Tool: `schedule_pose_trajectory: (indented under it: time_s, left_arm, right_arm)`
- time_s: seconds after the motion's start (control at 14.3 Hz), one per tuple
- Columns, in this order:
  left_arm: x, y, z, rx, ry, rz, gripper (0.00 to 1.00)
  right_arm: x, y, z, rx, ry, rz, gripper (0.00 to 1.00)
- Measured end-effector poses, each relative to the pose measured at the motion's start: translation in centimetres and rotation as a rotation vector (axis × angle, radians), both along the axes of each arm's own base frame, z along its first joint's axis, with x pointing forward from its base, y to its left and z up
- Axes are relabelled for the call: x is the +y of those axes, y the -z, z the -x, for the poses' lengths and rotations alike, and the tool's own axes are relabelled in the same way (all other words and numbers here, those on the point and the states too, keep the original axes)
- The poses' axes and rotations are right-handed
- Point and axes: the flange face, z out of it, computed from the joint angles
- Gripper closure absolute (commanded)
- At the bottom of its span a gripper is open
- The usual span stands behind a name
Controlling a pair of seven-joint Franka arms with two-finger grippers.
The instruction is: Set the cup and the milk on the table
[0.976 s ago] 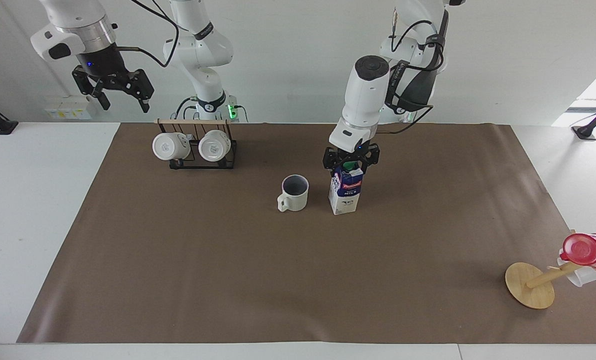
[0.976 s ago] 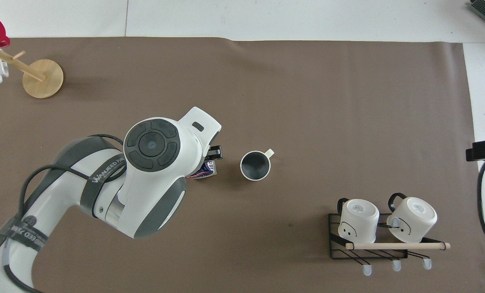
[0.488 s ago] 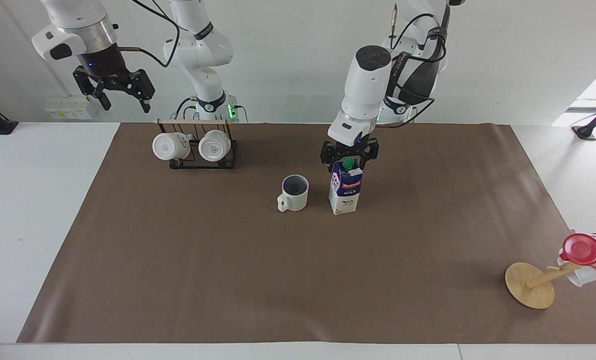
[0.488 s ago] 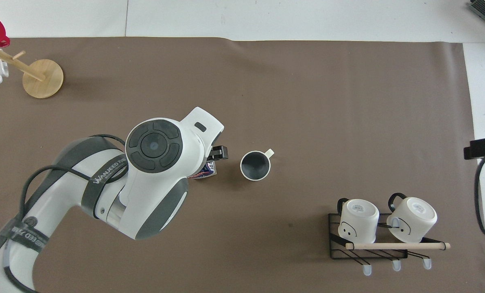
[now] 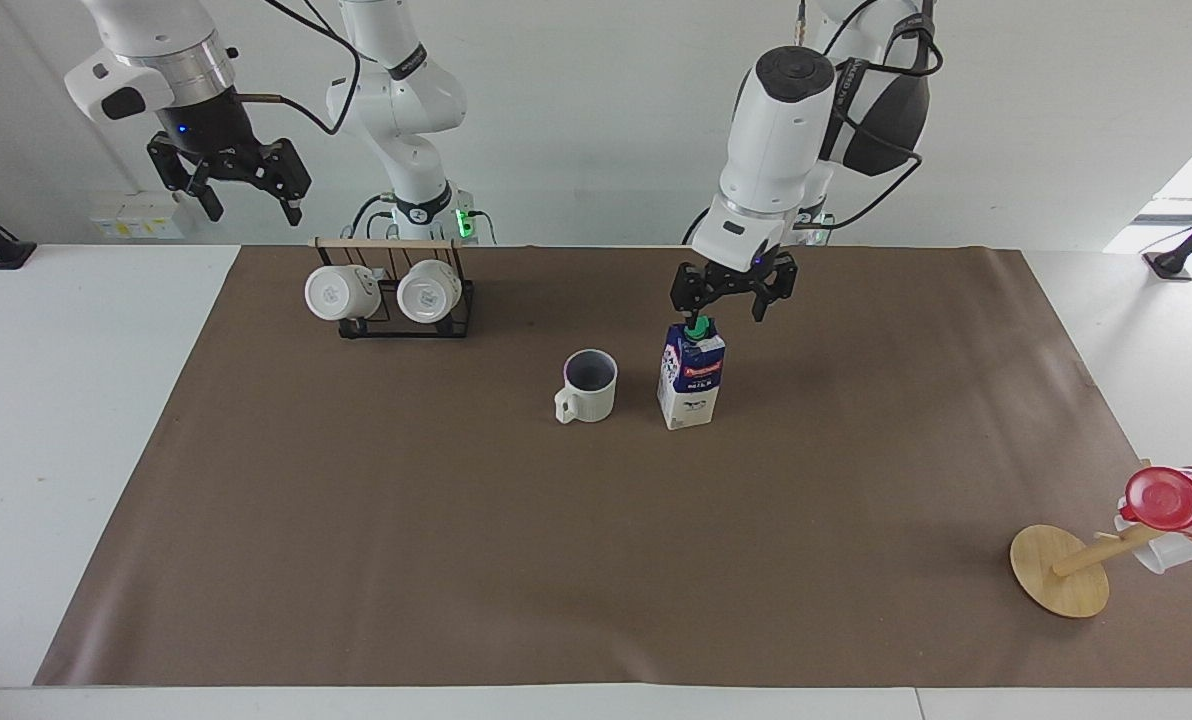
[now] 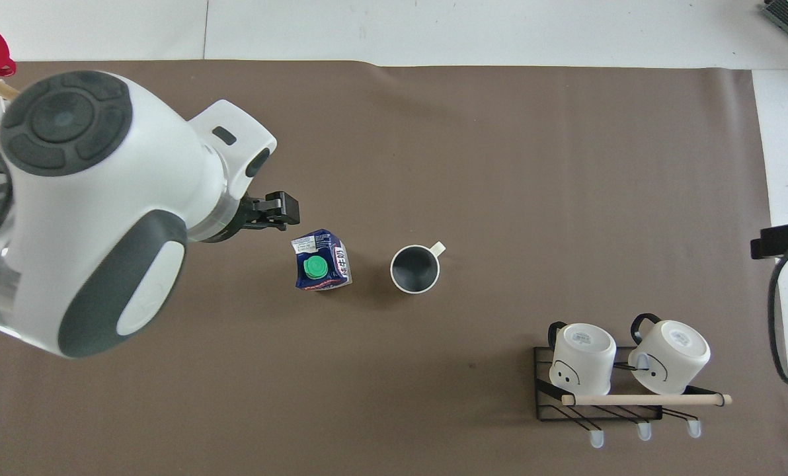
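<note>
I see my left gripper (image 5: 727,306) raised just above the milk carton (image 5: 691,377), fingers spread and empty; the carton stands upright beside the ribbed mug (image 5: 588,387)

One milk carton (image 5: 691,375), green cap. One ribbed beige cup (image 5: 588,386). Two white mugs (image 5: 339,292) (image 5: 428,291), both on one black wire rack (image 5: 461,318). One red cup (image 5: 1178,499) on one wooden stand (image 5: 1059,570). One brown sheet (image 5: 456,520) covering one desk (image 5: 46,400). Two arms, two pincers: left (image 5: 731,305), right (image 5: 246,202).

One camera faces the robots, one looks steeply down — both share the table (image 5: 596,520).
</note>
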Motion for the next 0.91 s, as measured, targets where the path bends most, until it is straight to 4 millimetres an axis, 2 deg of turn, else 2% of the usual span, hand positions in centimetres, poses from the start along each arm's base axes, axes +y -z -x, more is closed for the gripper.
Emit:
schedule_pose_trajectory:
  time_s: [0.21,0.35,0.49,0.7,0.91]
  left_arm:
    - [6.5,-2.3,-1.6,0.006,0.016,-0.004,0.00]
    - [10.9,-4.0,-1.9,-0.012,-0.014,0.000,0.00]
    - [14.6,-4.9,-1.8,-0.006,-0.029,-0.002,0.00]
    - [17.3,-5.0,-1.8,0.018,0.014,-0.006,0.00]
    - [17.8,-4.8,-1.3,0.052,0.025,-0.010,0.00]
  right_arm:
    - [0.0,0.0,0.0,0.000,0.000,0.000,0.00]
    - [0.0,0.0,0.0,0.000,0.000,0.000,0.00]
    - [0.1,0.0,0.0,0.002,-0.001,-0.001,0.00]
    - [0.0,0.0,0.0,0.002,0.000,-0.005,0.00]
    - [0.0,0.0,0.0,0.002,0.002,-0.015,0.00]
